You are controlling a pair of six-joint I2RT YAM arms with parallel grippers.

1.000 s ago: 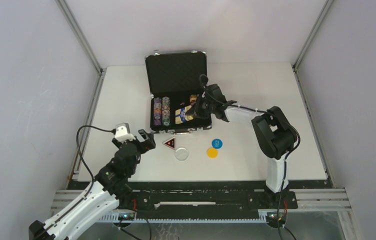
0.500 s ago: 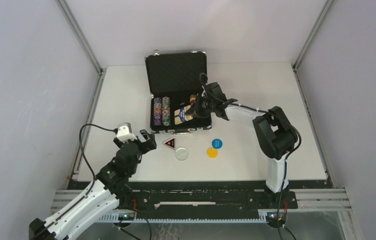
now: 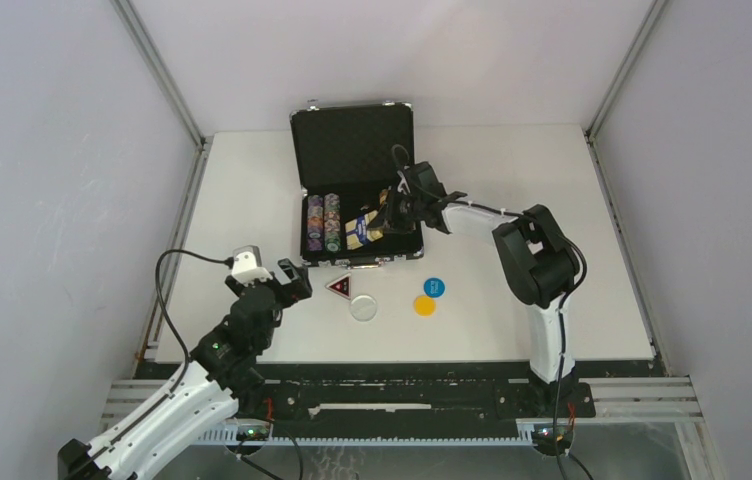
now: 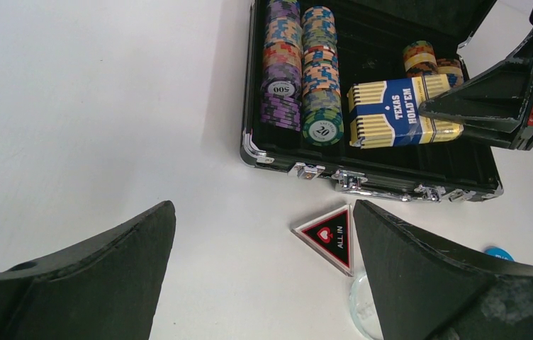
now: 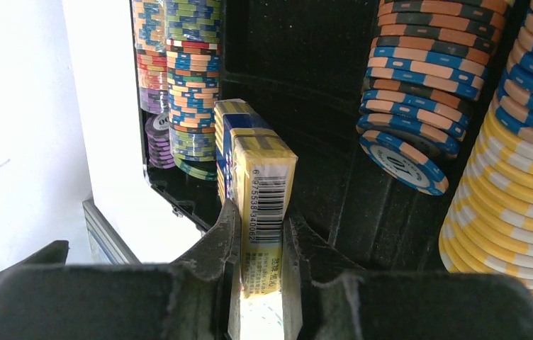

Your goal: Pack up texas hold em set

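The black silver-edged briefcase (image 3: 352,140) lies open at the table's middle back, with rows of poker chips (image 3: 323,222) in its base. My right gripper (image 3: 392,215) reaches into the base, shut on the end of the yellow-blue card box (image 5: 260,191), which rests tilted among the chips (image 5: 427,85). My left gripper (image 4: 264,212) hangs open over bare table in front of the case (image 4: 363,177), holding nothing. The red-black triangular token (image 4: 331,235) lies just inside its right finger. The white disc (image 3: 363,306), blue disc (image 3: 433,287) and yellow disc (image 3: 424,305) lie on the table.
The case lid stands upright behind the base. Grey walls and metal frame posts enclose the table on three sides. The black rail with both arm bases runs along the near edge.
The right arm's elbow has swung left and its gripper has pushed a little further into the case with the card box. The left gripper has hardly moved.
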